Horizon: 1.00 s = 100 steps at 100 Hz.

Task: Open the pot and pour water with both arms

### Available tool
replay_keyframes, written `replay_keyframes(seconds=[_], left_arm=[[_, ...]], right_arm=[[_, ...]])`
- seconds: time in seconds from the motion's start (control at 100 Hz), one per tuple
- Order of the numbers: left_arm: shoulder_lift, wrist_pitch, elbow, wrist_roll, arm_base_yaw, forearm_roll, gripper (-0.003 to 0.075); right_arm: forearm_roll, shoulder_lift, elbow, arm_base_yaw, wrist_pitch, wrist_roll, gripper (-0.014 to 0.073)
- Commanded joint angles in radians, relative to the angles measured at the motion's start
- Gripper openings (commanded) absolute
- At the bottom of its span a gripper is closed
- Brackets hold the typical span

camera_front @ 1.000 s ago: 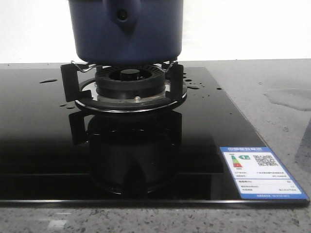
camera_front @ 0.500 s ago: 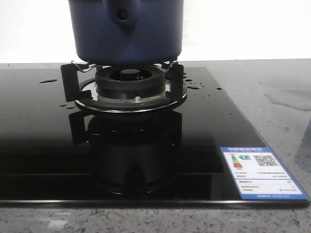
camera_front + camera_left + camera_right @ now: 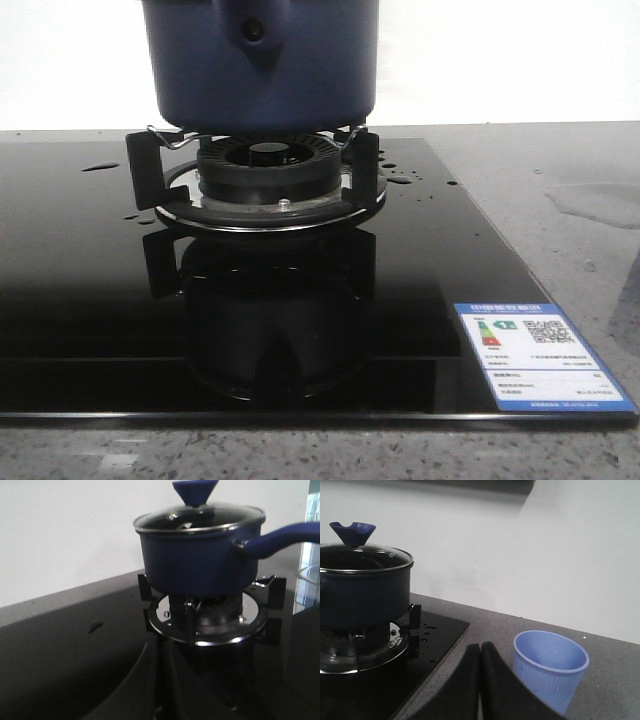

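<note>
The navy-blue pot (image 3: 260,65) stands on the burner's trivet (image 3: 268,170), its handle mount facing the front camera. In the left wrist view the pot (image 3: 195,557) carries a glass lid (image 3: 200,519) with a blue knob (image 3: 195,491), and its handle (image 3: 280,537) sticks out sideways. In the right wrist view the pot (image 3: 362,592) is lidded too. My left gripper (image 3: 161,652) is shut and empty, low over the black hob, short of the pot. My right gripper (image 3: 480,652) is shut and empty, beside the pale-blue cup (image 3: 549,670). Water shows as droplets (image 3: 398,178) and a wet patch (image 3: 598,203).
The black glass hob (image 3: 90,300) fills the middle, with a label sticker (image 3: 540,358) at its front right corner. Grey speckled counter (image 3: 560,160) lies to the right. A white wall stands behind. Neither arm shows in the front view.
</note>
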Motion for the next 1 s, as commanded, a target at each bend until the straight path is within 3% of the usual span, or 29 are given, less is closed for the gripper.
replay_keyframes(seconds=[0.0,0.05,0.09,0.19,0.38,0.69,0.99], left_arm=[[0.003,-0.023,-0.035,-0.458,0.001,0.410,-0.0019],[-0.001,-0.023,-0.035,-0.733,0.001,0.696,-0.0019],[-0.004,-0.023,-0.035,-0.923,0.001,0.843,-0.0019],[-0.028,-0.033,-0.030,-1.136,0.001,1.102,-0.0019],[-0.143,-0.123,0.042,-1.221,0.029,1.211,-0.0019],[-0.318,-0.138,0.182,-1.319,0.230,1.252,-0.0019],[-0.352,0.039,0.250,-1.352,0.291,1.277,-0.0019]], right_arm=[[0.011,0.012,-0.024,-0.001,-0.075,-0.008,-0.0068],[0.011,0.012,-0.024,-0.001,-0.075,-0.008,-0.0068],[0.011,0.012,-0.024,-0.001,-0.075,-0.008,-0.0068],[0.011,0.012,-0.024,-0.001,-0.075,-0.008,-0.0068],[0.011,0.012,-0.024,-0.001,-0.075,-0.008,-0.0068],[0.011,0.012,-0.024,-0.001,-0.075,-0.008,-0.0068],[0.011,0.012,-0.024,-0.001,-0.075,-0.008,-0.0068]])
